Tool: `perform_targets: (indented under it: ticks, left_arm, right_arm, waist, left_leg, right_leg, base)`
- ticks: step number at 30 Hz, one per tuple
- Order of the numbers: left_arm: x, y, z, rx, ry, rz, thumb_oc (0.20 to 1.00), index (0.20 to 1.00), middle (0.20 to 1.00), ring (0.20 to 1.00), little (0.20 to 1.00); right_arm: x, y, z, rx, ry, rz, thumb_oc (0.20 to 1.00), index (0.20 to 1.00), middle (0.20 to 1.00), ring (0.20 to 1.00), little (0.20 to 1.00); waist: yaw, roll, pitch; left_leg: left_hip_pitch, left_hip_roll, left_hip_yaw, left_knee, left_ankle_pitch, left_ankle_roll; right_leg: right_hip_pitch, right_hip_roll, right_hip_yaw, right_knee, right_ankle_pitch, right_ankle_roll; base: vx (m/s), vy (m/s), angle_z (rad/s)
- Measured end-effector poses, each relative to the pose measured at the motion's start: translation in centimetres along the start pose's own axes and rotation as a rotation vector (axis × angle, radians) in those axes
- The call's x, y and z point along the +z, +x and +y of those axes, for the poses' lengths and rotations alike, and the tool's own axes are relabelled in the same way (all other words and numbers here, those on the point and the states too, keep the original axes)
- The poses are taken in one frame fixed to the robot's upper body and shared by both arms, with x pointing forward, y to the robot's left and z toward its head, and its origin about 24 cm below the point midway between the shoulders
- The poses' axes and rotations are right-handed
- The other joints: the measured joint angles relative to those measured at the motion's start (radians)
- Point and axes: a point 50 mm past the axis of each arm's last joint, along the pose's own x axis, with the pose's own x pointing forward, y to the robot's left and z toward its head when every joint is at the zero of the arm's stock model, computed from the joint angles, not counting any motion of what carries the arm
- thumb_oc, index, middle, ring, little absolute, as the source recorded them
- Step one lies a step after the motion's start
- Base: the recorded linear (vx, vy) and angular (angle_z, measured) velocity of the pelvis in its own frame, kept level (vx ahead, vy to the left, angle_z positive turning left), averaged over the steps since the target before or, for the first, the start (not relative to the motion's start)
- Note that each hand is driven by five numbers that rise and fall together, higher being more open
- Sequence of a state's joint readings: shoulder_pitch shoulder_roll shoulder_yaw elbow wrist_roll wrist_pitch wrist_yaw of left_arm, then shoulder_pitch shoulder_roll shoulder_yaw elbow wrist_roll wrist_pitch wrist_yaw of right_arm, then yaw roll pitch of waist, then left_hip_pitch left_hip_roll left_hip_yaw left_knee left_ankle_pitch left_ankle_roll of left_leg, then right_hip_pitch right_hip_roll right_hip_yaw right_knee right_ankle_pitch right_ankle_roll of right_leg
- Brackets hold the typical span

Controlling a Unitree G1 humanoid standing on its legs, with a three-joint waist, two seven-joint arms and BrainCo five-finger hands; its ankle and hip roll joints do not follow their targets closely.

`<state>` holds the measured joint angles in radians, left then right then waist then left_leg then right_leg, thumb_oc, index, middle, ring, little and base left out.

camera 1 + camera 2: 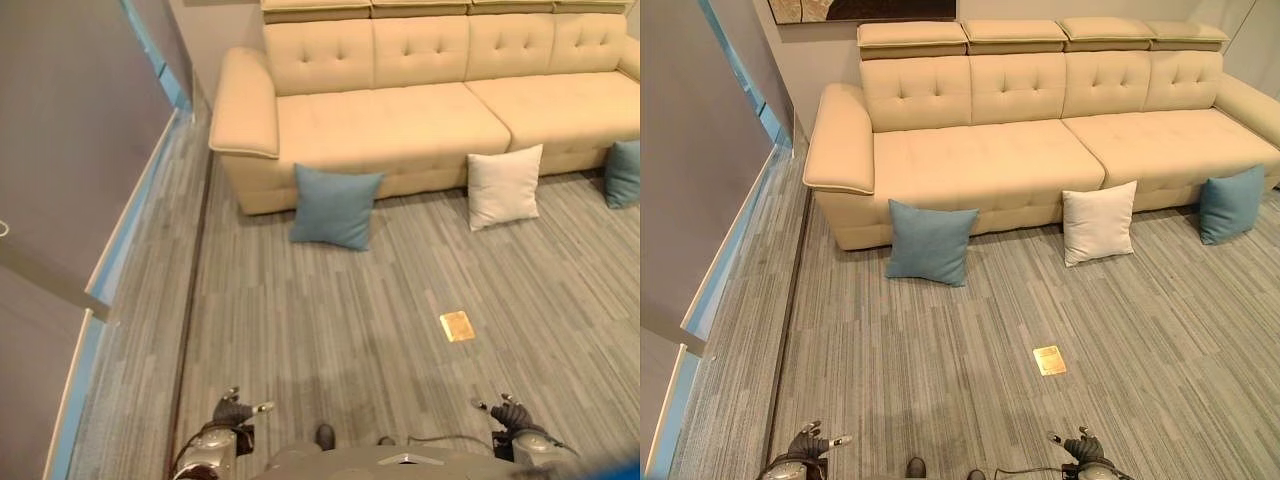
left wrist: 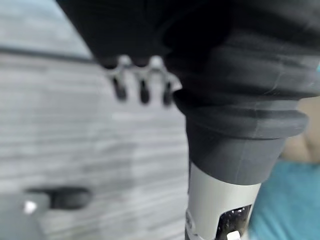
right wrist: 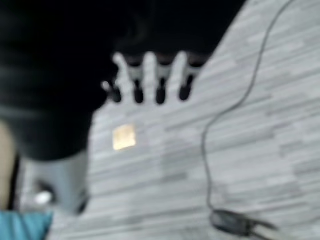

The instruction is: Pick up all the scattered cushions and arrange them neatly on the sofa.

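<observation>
The beige sofa [image 1: 1040,140] spans the far wall ahead of me, its seat bare. Three cushions stand on the carpet, propped against its front: a teal cushion [image 1: 931,242] towards my left, a white cushion [image 1: 1098,222] in the middle, and another teal cushion [image 1: 1231,204] far right. All lie well ahead of my hands. My left hand [image 1: 232,411] is nearer the first teal one, my right hand [image 1: 511,414] nearer the white. Both hang relaxed and hold nothing. One small gold floor plate [image 1: 1049,360] lies between.
</observation>
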<state>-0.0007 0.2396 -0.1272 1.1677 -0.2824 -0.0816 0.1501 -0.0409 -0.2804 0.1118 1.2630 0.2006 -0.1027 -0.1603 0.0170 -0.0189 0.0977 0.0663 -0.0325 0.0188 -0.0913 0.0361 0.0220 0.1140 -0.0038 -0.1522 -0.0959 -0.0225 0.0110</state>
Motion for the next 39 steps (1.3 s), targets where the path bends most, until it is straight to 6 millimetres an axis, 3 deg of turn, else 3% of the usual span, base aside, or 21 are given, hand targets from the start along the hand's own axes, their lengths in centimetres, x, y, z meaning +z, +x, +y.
perform_targets:
  ticks: [7,18,39]
  left_arm:
    - [-2.5,-0.4,0.5,-0.005,0.049,0.086,1.0,1.0,1.0,1.0,1.0]
    - [-4.7,-0.9,1.1,0.008,0.099,0.175,1.0,1.0,1.0,1.0,1.0]
    - [-4.2,-0.8,0.9,-0.009,0.123,0.165,1.0,1.0,1.0,1.0,1.0]
  right_arm:
    - [-1.8,-0.3,-0.1,0.001,-0.059,0.066,1.0,1.0,1.0,1.0,1.0]
    - [-2.8,-0.5,-0.1,0.008,-0.129,0.108,1.0,1.0,1.0,1.0,1.0]
    - [-2.9,-0.5,0.3,0.031,-0.196,0.104,1.0,1.0,1.0,1.0,1.0]
  waist:
    - [-0.001,0.002,-0.002]
    - [0.0,0.003,-0.028]
    - [0.001,-0.007,0.002]
  left_leg:
    - [0.001,0.0,-0.001,0.0,0.003,0.005]
    - [0.004,0.0,-0.001,0.0,0.003,0.005]
    - [0.0,-0.002,-0.003,-0.002,0.002,0.004]
  right_leg:
    - [0.001,0.0,0.0,0.0,0.003,-0.005]
    - [0.003,0.0,-0.001,0.0,0.003,-0.005]
    - [0.002,-0.001,-0.002,0.0,0.003,-0.005]
  base:
    - [0.0,0.0,0.0]
    - [0.0,0.0,0.0]
    - [0.01,0.006,0.0]
